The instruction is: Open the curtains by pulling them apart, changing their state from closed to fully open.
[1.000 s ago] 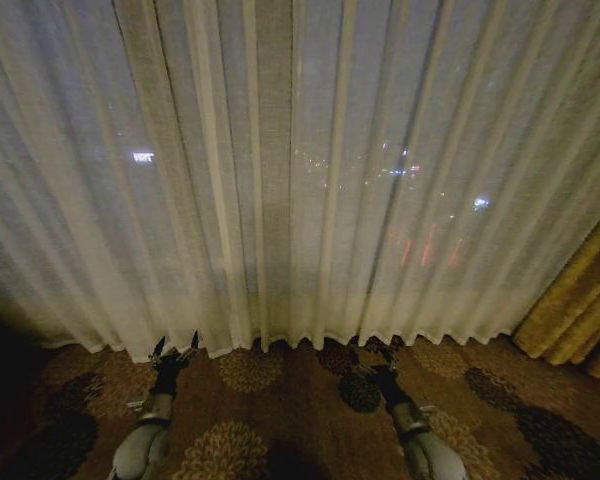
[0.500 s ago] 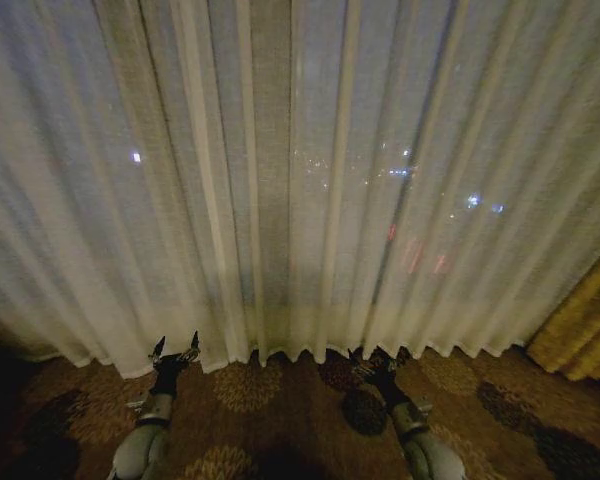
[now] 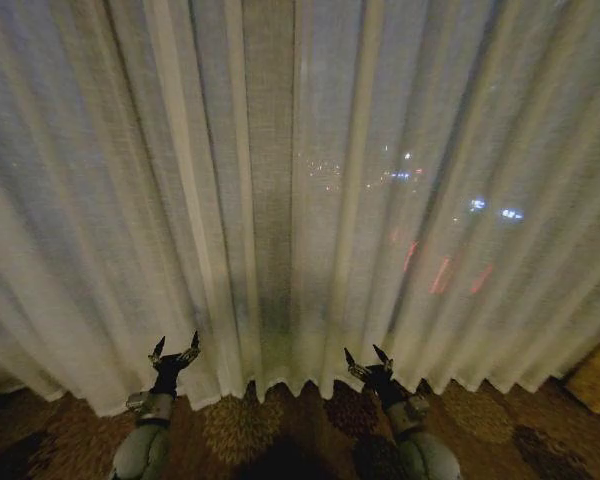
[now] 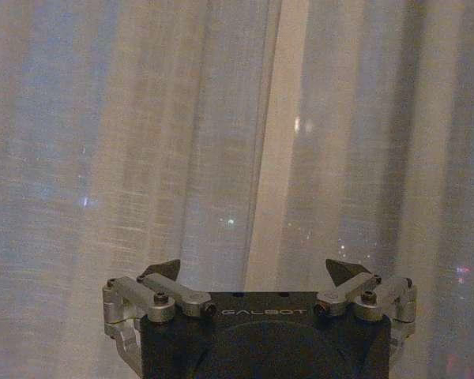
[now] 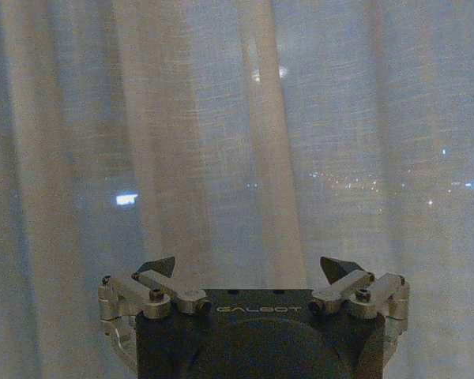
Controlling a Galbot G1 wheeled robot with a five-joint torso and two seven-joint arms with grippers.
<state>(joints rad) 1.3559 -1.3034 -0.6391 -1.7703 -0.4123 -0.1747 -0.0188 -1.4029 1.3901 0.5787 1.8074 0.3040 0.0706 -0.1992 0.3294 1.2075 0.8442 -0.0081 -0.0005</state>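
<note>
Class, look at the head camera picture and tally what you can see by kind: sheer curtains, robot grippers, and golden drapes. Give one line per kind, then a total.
Sheer curtains: 1 closed span; separate panels cannot be told apart
Robot grippers: 2, the left gripper and the right gripper, both with jaws open
Golden drapes: 1
Total: 4

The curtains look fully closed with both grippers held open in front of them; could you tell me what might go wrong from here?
The curtains are thin and sheer, so the open left gripper or right gripper could snag the weave or close on too little fabric and slip. Also, the overlapping centre pleats hide the parting line, so a gripper might grab the wrong panel.
</note>
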